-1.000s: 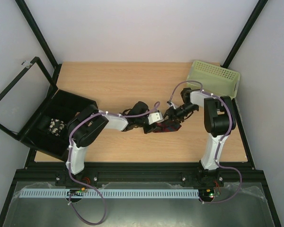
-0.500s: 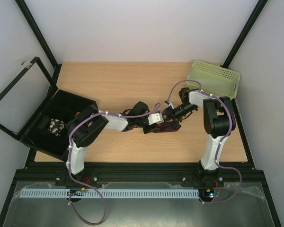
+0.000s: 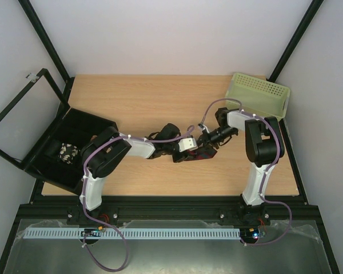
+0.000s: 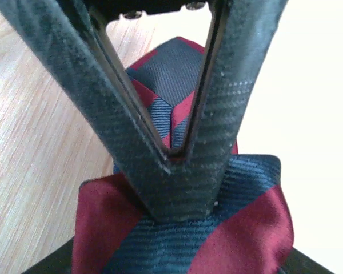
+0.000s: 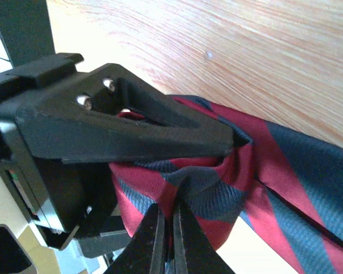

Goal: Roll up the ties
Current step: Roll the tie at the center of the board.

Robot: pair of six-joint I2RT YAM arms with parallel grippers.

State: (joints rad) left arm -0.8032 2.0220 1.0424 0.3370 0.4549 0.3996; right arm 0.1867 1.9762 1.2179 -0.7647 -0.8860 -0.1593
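Mid-frame on the wooden surface [image 3: 137, 103] lies the tie [image 3: 204, 153] — red with navy stripes, loosely coiled. The left hand [image 4: 172, 161] pinches a fold of it; the right hand [image 5: 167, 218], fingers almost pressed together, nips the coil's edge. Farther, upper right — a pale green basket [image 3: 263, 94].

From above, the tie [image 3: 206, 154] is almost wholly covered where the left gripper [image 3: 196, 150] and the right gripper [image 3: 204, 142] meet over it; only a dark red sliver shows. The patterned bundle [image 3: 67, 152] in the black box [image 3: 88, 123] is too small to name. In the left wrist view the fingers [image 4: 74, 68] hide the fold they pinch, the tie runs off the bottom edge, and the right side is washed out white. In the right wrist view the left gripper covers the roll's top, the tie leaves the right edge, and the pinching fingertips [image 5: 146, 240] are cut off below.
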